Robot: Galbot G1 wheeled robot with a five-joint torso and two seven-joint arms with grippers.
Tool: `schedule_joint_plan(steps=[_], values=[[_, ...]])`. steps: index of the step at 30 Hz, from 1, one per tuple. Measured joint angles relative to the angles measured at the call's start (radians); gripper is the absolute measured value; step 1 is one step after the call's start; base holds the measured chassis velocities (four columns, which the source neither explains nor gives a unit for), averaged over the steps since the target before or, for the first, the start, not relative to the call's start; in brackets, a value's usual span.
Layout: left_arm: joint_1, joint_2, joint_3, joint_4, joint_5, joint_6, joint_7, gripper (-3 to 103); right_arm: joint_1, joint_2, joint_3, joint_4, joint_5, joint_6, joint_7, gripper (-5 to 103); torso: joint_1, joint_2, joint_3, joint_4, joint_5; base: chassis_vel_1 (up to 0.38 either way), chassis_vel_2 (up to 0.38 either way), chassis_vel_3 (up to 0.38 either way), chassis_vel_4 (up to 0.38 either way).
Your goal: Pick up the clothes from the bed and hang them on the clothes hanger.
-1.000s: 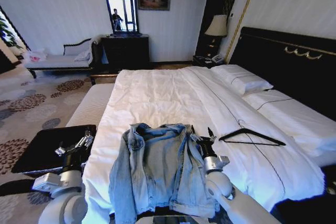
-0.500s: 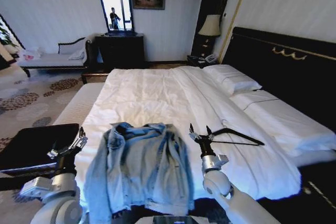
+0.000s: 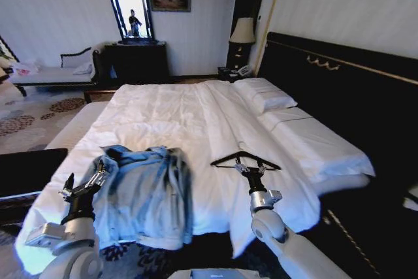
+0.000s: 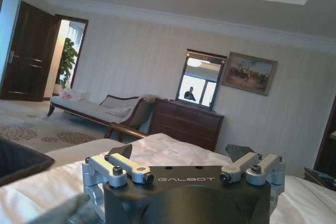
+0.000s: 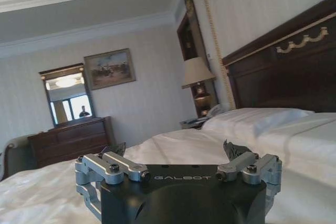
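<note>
The jacket (image 3: 147, 191) lies crumpled at the foot edge of the bed (image 3: 196, 122), toward its left corner. The hanger (image 3: 245, 161) lies flat on the sheet to its right, well apart from it. The left gripper (image 3: 83, 182) is raised beside the jacket, jaws spread and empty. The right gripper (image 3: 251, 169) is up just before the hanger, jaws apparently parted, holding nothing.

faded light-blue denim jacket (image 3: 147, 191) lying crumpled flat near the foot edge of the big white bed (image 3: 189, 119), thin black clothes hanger (image 3: 244, 159) flat on the sheet, well apart from it toward the pillows
</note>
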Motion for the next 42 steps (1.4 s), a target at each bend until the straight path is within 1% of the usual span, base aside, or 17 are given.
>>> schedule_joint_plan(steps=[5,8,10,12,14,16,18,20,24,35,42], values=[[0.000,0.000,0.013,0.003,0.010,-0.005,0.001,100,-0.017,0.004,0.015,-0.001,-0.002,0.002,0.003,100,0.001,0.000,0.000,-0.0006,0.0004,-0.251,-0.264,0.246,0.221],[-0.003,0.000,0.020,0.009,0.015,-0.008,0.002,100,-0.028,0.006,0.023,-0.001,-0.010,0.005,0.003,100,0.001,-0.001,0.000,-0.0004,0.0005,-0.160,-0.085,0.130,0.049],[-0.004,0.001,0.025,0.013,0.018,-0.011,0.002,100,-0.034,0.006,0.030,0.005,-0.019,0.006,0.002,100,0.001,-0.001,0.000,0.0000,0.0004,-0.013,-0.009,0.046,-0.001],[-0.005,0.001,0.026,0.015,0.019,-0.012,0.002,100,-0.035,0.006,0.031,0.006,-0.021,0.007,0.002,100,0.001,-0.001,0.000,-0.0001,0.0001,0.000,0.000,0.000,0.000],[-0.006,0.001,0.028,0.019,0.022,-0.014,0.002,100,-0.034,0.003,0.036,0.007,-0.028,0.008,0.001,100,0.001,0.000,0.000,-0.0001,-0.0013,0.000,0.000,0.000,0.000],[-0.007,0.001,0.028,0.021,0.023,-0.017,0.002,100,-0.032,-0.001,0.037,0.007,-0.031,0.000,0.002,100,0.001,0.000,0.000,0.0005,-0.0007,0.067,0.062,-0.034,-0.017],[-0.008,0.001,0.028,0.023,0.024,-0.019,0.002,100,-0.031,-0.005,0.037,0.007,-0.033,-0.009,0.004,100,0.001,0.000,0.000,0.0002,-0.0005,0.073,0.055,-0.041,-0.002],[-0.008,0.001,0.029,0.028,0.025,-0.025,0.002,100,-0.019,-0.014,0.031,0.001,-0.034,-0.019,0.004,100,0.000,0.000,0.000,-0.0003,-0.0004,0.036,0.006,-0.014,-0.001],[-0.009,0.001,0.029,0.032,0.025,-0.032,0.002,100,0.007,-0.018,0.014,-0.020,-0.034,-0.019,0.004,100,0.001,-0.001,0.000,-0.0005,0.0004,0.000,0.000,0.000,0.000],[-0.018,0.002,0.018,0.046,0.017,-0.039,0.001,100,0.057,-0.014,-0.018,-0.075,-0.046,-0.020,0.015,100,0.000,0.000,0.000,-0.0002,-0.0002,-0.064,0.059,0.056,-0.060],[-0.028,0.002,0.026,0.061,0.022,-0.045,0.002,100,0.117,-0.020,-0.048,-0.113,-0.056,-0.034,0.028,100,0.002,-0.001,0.001,0.0000,0.0000,-0.071,0.081,0.076,-0.071]])
